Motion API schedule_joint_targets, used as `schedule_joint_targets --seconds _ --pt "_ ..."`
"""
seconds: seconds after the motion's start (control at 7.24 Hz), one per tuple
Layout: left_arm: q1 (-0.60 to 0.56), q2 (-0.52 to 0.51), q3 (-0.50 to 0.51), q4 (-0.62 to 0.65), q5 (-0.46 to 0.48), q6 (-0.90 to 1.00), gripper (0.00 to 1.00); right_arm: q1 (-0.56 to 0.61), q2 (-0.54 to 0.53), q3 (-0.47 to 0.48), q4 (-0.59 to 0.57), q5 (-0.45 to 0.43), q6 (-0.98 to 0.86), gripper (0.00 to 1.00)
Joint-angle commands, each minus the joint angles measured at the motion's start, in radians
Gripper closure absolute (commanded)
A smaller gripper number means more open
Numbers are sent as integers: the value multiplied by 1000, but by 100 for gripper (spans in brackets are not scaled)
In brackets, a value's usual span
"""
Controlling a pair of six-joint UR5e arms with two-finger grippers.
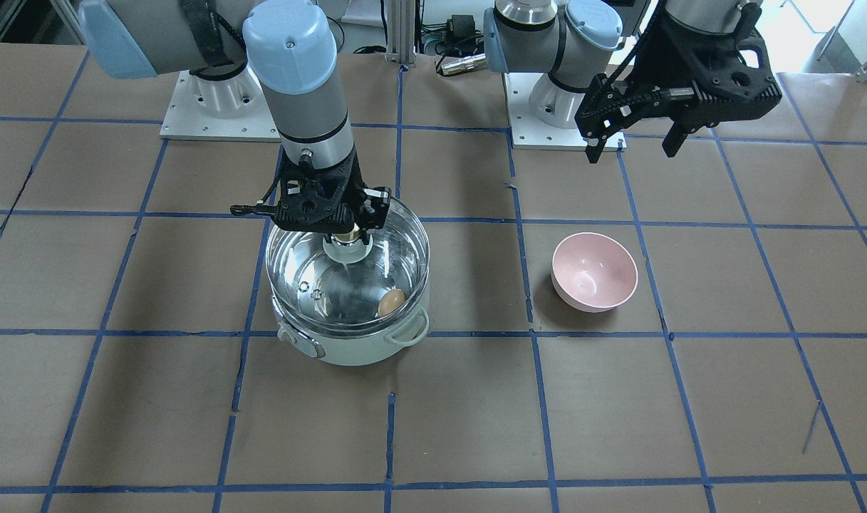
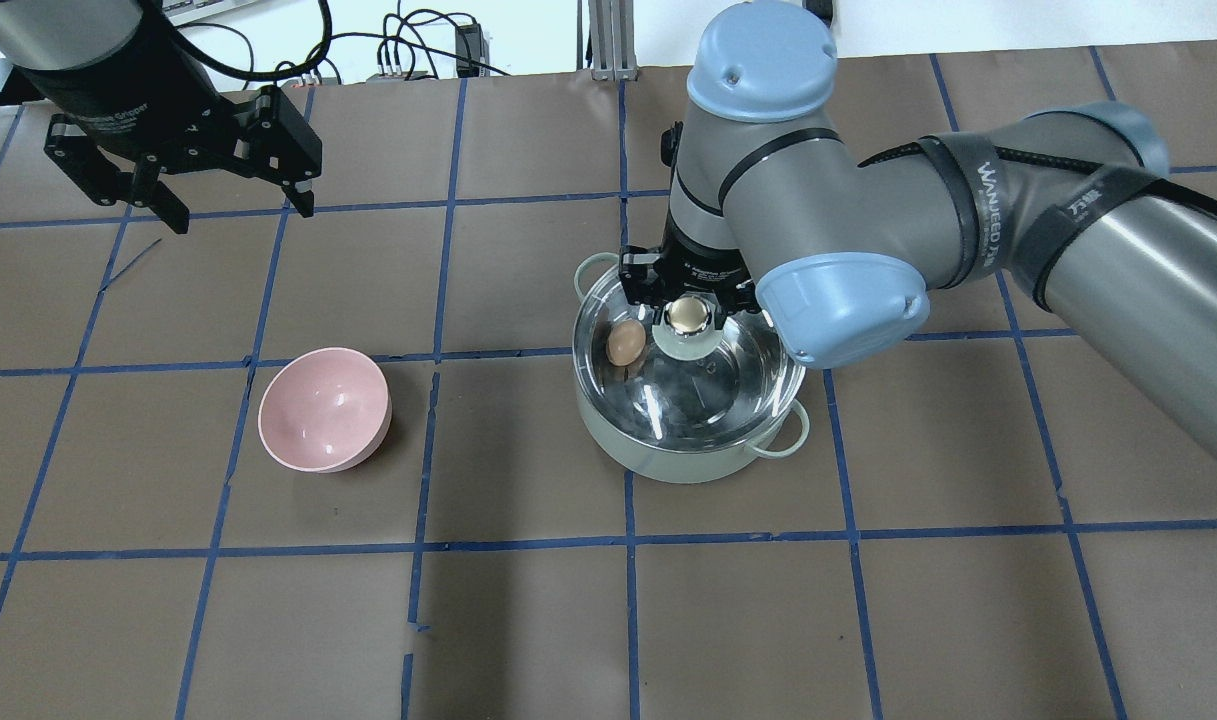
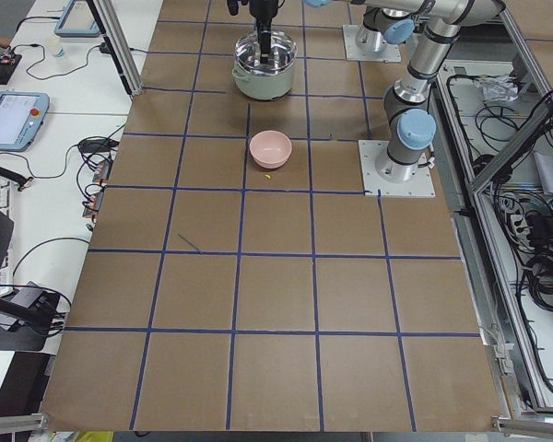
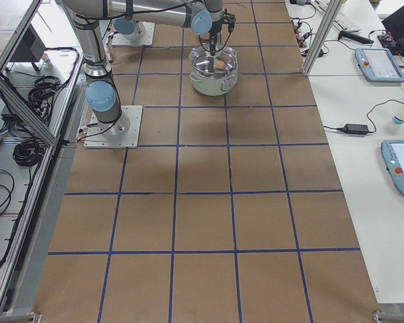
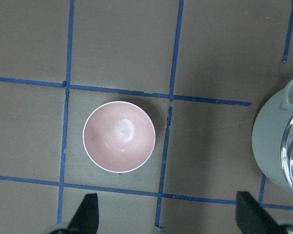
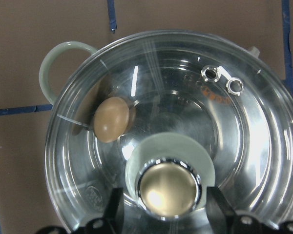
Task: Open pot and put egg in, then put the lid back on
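Observation:
The mint-green pot [image 1: 355,349] stands on the table with the brown egg [image 1: 391,302] inside it against the wall. The clear glass lid [image 1: 319,271] covers the pot's mouth. I cannot tell whether it rests fully on the rim. My right gripper [image 1: 344,231] is over the pot, its fingers open around the lid's knob [image 6: 168,187]. The egg [image 6: 111,118] shows through the glass beside the knob. My left gripper [image 2: 243,212] is open and empty, raised well away from the pot [image 2: 668,460].
A pink bowl [image 2: 323,408] stands empty on the table to the pot's left in the overhead view, below my left gripper [image 5: 167,219]. The brown table carries a grid of blue tape lines. The arm bases stand at the table's near edge.

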Motion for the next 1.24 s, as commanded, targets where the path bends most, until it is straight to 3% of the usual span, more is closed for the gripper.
schedule_joint_targets --seconds 0.0,0.41,0.55,0.83,0.97,1.11 --pt "0 0 0 0 0 0 0 1 0 0 -2 -1 0 28" --pt "-2 0 0 0 0 0 0 -22 0 -14 -24 -1 -27 28" --pt "-2 0 0 0 0 -2 0 -65 -3 -32 -59 -46 -111 28" --pt "-2 0 0 -2 0 -2 0 -159 -56 -37 -47 -54 -139 26" --pt "-2 0 -2 -2 0 -2 0 -188 -61 -50 9 -60 -211 20" --pt "-5 0 -2 -2 2 -2 0 -219 -69 -72 72 -57 -226 0"
